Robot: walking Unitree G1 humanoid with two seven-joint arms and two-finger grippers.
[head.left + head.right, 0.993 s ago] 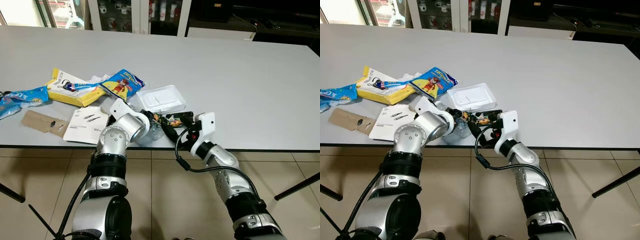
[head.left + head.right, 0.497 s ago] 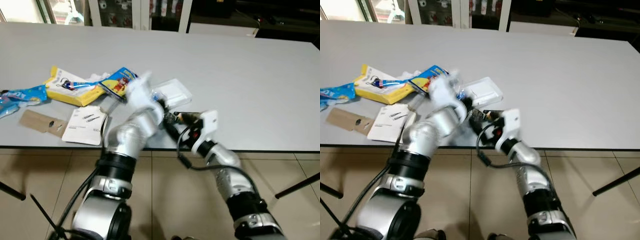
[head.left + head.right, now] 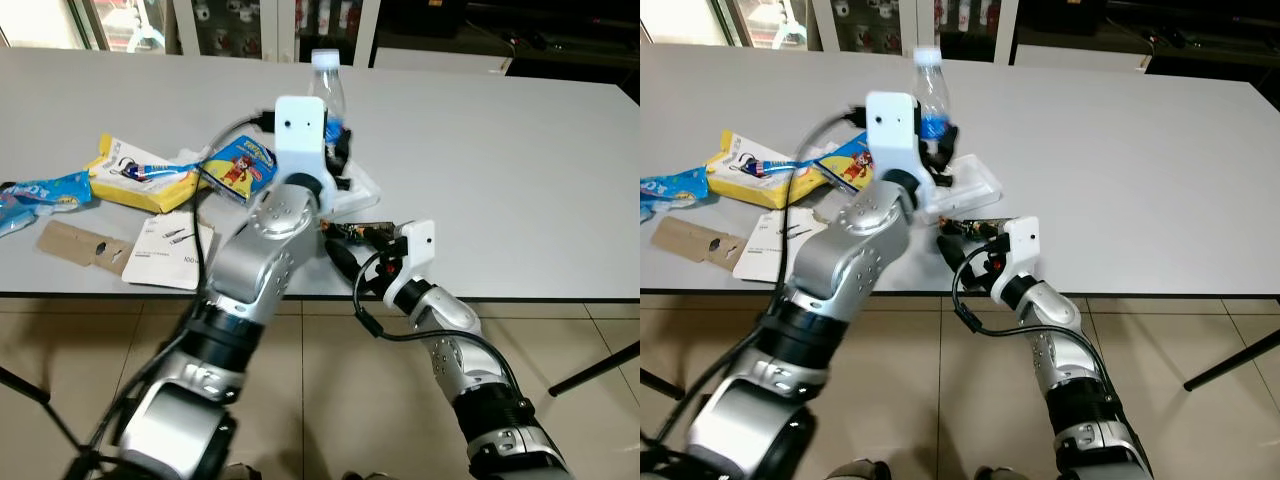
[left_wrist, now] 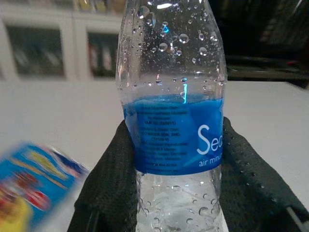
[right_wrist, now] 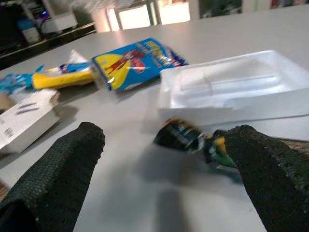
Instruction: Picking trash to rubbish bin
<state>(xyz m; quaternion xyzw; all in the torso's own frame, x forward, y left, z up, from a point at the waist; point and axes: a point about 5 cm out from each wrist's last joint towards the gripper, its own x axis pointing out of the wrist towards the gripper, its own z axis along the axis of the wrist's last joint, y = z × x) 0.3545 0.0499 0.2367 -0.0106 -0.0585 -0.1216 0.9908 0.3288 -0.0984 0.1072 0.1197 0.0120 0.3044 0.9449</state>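
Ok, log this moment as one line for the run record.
left gripper: shut on water bottle, held upright above table | right gripper: open, low by dark wrapper | white foam tray behind wrapper

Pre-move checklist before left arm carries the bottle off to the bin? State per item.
1. Left hand shut on the water bottle: ok, fingers press both sides at the blue label.
2. Bottle lifted off the table: ok, it is upright above the litter.
3. Bottle capped: ok, white cap on.
4. Right hand free: ok, open, low over the table edge with a dark crumpled wrapper just beyond its fingers, not gripped.
5. Rubbish bin located: cannot tell.
6. Trash left on table: not ok, white foam tray, blue snack bag and yellow packet remain.
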